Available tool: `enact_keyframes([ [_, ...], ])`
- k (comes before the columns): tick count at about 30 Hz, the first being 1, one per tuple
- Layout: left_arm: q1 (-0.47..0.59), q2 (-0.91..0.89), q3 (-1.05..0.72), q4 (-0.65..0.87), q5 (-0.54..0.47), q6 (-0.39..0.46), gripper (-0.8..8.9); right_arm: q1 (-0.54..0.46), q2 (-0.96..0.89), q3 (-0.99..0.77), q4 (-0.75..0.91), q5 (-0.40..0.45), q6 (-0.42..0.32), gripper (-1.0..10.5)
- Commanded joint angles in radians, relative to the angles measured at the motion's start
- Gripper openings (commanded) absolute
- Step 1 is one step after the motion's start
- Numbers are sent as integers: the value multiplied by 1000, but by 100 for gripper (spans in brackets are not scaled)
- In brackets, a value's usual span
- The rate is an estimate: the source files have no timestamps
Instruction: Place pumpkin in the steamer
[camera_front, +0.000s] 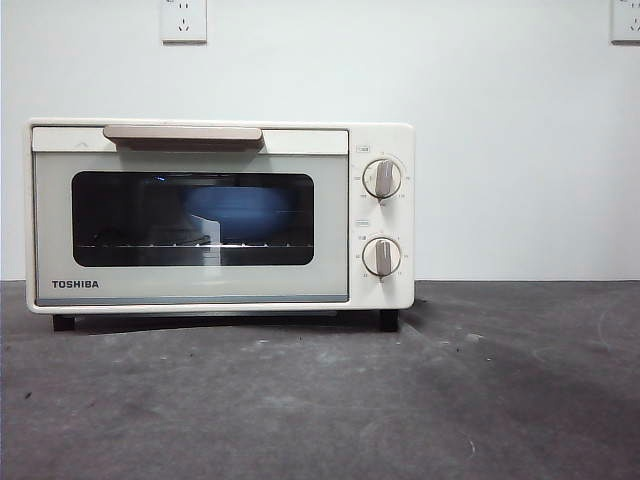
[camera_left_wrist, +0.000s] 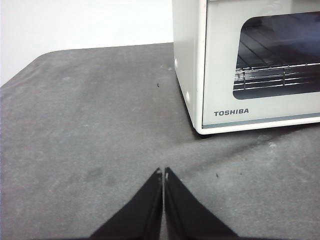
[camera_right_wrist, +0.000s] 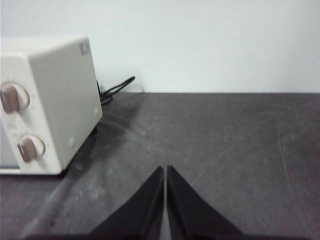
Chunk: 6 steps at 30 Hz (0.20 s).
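Front view: one steamer (camera_front: 220, 215), door closed, two knobs (camera_front: 382, 179).

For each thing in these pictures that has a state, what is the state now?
Steamer: door closed, upright on the table, wire rack inside; no pumpkin in any view.
Upper knob: pointer straight up.
Lower knob: pointer straight up.
Left gripper: jaws shut, empty, over the table.
Right gripper: jaws shut, empty, over the table.
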Motion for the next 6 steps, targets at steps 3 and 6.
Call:
enact_keyframes([
  [3,0,-2,-18,-6,-2,-1,19,0,-24,-27,-6,3,-6,6],
  [6,0,-2,-18,-6,-2,-1,19,0,-35,-43,-9,3,-5,6],
])
